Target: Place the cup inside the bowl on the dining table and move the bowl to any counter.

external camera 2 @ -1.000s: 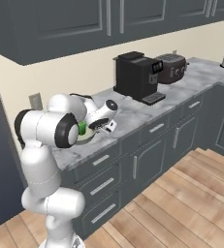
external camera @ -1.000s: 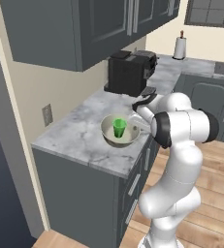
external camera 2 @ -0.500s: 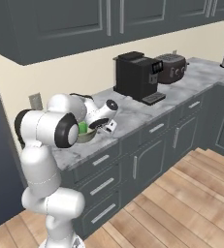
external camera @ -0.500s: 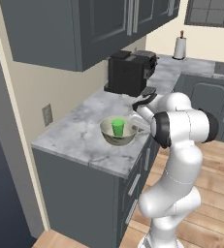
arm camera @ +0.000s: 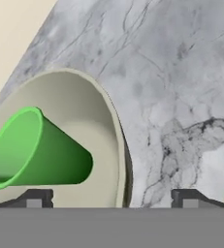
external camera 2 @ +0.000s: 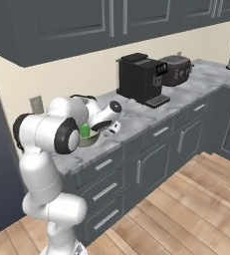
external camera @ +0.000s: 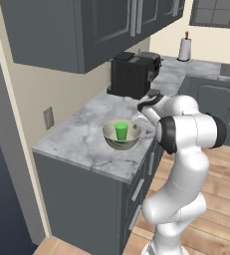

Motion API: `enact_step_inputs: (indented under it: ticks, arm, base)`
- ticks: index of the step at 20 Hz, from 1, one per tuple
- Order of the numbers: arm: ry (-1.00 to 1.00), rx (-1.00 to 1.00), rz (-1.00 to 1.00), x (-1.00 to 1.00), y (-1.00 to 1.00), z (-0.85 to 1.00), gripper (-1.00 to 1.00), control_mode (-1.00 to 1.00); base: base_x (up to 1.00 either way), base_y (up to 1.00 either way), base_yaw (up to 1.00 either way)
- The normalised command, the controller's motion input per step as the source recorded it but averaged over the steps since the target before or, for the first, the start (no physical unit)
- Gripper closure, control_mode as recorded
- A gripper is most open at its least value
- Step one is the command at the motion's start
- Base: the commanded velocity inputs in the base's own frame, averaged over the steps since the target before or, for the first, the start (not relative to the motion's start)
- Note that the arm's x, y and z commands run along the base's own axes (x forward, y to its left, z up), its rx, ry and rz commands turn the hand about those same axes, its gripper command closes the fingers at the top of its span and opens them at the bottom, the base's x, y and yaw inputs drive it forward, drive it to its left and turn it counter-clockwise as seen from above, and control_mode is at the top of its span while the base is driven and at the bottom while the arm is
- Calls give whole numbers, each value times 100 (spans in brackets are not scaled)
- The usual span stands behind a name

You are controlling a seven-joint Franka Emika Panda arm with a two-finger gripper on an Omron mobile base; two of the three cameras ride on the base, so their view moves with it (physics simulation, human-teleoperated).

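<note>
The cup [arm camera: 36,150] is sitting inside the bowl [arm camera: 101,121], its open mouth facing the left edge and its base pointing right. The bowl's cream inside is curving round it, the rim arcing down between the two fingers [arm camera: 33,198], which are standing wide apart, one on either side of the rim. Marbled counter [arm camera: 171,72] is stretching away to the right.

Marbled counter [external camera: 86,137]; metallic bowl [external camera: 121,141]; glossy cup [external camera: 121,130]
</note>
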Motion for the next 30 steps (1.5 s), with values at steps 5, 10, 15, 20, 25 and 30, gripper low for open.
enact_step_inputs:
  ticks: [5, 10, 15, 20, 25, 30]
  arm:
    - [-14, 0, 0, -1, -33, 7, -100, -100]
    - [-13, 0, 0, -12, -59, 0, -100, -100]
    - [-14, 0, 0, -23, -55, 13, -100, -100]
    - [-6, -2, 0, -52, -29, 35, -100, -100]
    - [-1, -5, 0, -70, -10, 42, -100, -100]
    - [0, -10, 0, -65, 0, 36, -100, -100]
  base:
    - [0, 0, 0]
    - [0, 0, 0]
    - [0, 0, 0]
    - [0, 0, 0]
    - [0, 0, 0]
    - [0, 0, 0]
